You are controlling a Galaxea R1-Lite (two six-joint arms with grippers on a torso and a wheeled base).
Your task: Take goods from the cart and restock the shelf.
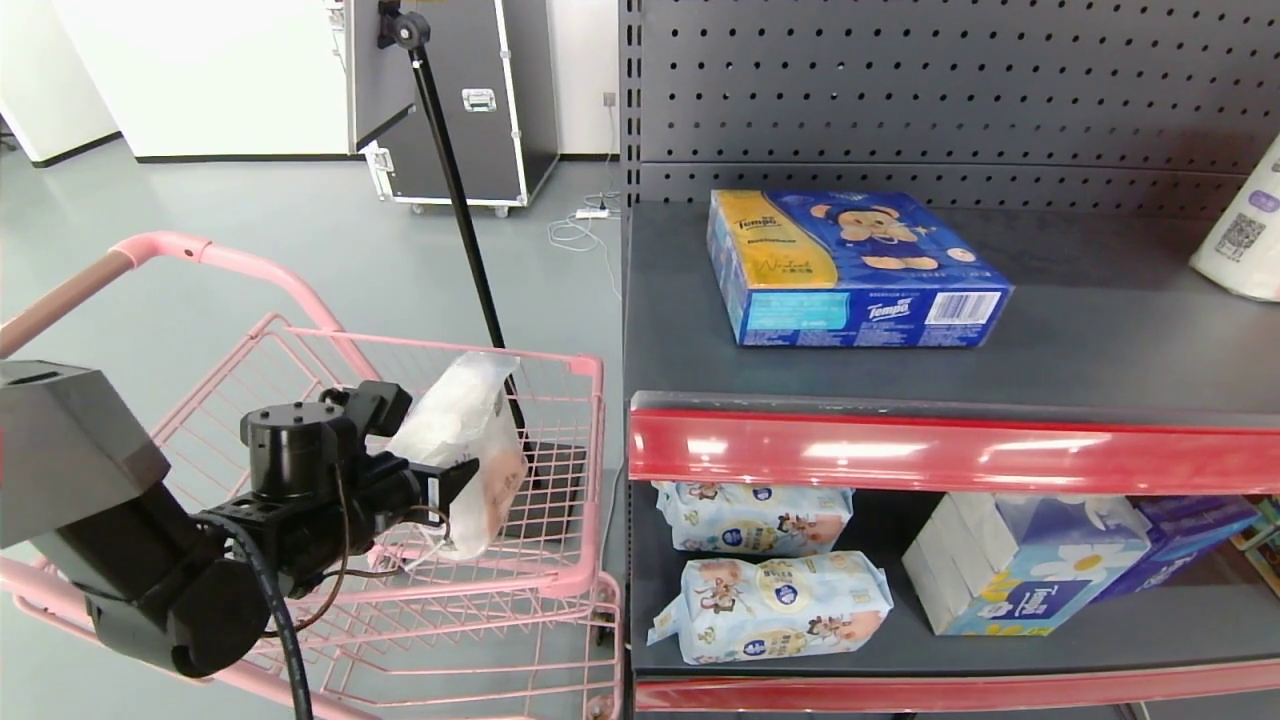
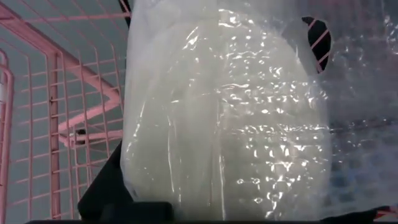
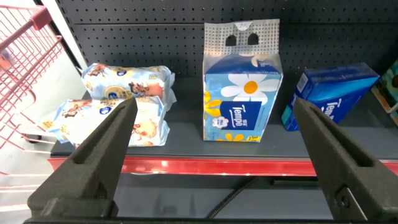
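My left gripper is shut on a clear plastic pack of white goods, holding it upright inside the pink cart just above its wire floor. The left wrist view has the same pack close up, with cart wire behind it. The grey shelf stands right of the cart, and a flat blue tissue box lies on its upper board. My right gripper is open in front of the lower shelf, facing a blue flower-print tissue pack, with nothing between its fingers.
The lower shelf holds two wipe packs lying one behind the other, the tissue pack and a blue box. A white roll leans at the upper shelf's right end. A black tripod pole and a black case stand behind the cart.
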